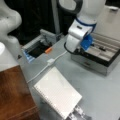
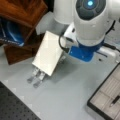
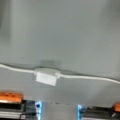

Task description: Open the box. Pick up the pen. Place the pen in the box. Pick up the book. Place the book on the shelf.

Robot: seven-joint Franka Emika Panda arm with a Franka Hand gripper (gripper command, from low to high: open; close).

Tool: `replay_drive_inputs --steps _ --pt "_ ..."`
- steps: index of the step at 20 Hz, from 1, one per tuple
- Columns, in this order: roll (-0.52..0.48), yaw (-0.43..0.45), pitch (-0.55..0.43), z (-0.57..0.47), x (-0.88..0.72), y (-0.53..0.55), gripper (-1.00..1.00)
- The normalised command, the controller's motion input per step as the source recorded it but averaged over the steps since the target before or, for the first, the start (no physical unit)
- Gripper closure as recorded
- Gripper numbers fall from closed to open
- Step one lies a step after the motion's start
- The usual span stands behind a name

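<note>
While the book (image 1: 58, 93) rests propped at a slant on a silver metal stand (image 2: 37, 76) in both front views, it reads as the thing to grasp: a broad, white, spiral-bound notebook, probably light but wide and a little floppy, with a smooth cover that could slip between narrow pads. Judging from its pose, the best hold is likely across a free long edge away from the spiral, where the pages stack flat and the stand does not block the fingers; a pinch near one corner might let it sag or swing. Beyond it, toward a front view's left, the reddish-brown shelf (image 1: 13, 93) stands close by with a bare flat top. Toward a front view's right sits the box (image 1: 100, 56) with its lid already open, and a dark pen (image 2: 115, 100) lies in one of its beige compartments, so the first steps look done. A white cable with a small inline block (image 3: 46, 77) crosses the grey table (image 1: 100, 95). Over that cable, the wrist view looks straight down, so the gripper (image 1: 82, 50) hangs near the box's front edge, apart from the book; its fingers are wide apart.
</note>
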Motion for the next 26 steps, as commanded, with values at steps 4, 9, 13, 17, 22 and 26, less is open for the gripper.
replay_drive_inputs --steps 4,9,13,17,22,26 --pt "-0.428 0.268 0.008 0.04 -0.03 -0.37 -1.0" --pt "-0.634 0.298 -0.026 -0.06 -0.03 -0.27 -1.0" --pt "-0.531 0.239 -0.028 -0.13 -0.06 -0.21 -1.0" --pt "-0.467 0.215 -0.063 -0.16 -0.07 -0.2 -1.0" --pt "-0.421 0.177 -0.139 -0.19 -0.12 -0.05 -1.0" --pt "-0.386 0.181 -0.193 -0.29 -0.14 0.02 -1.0"
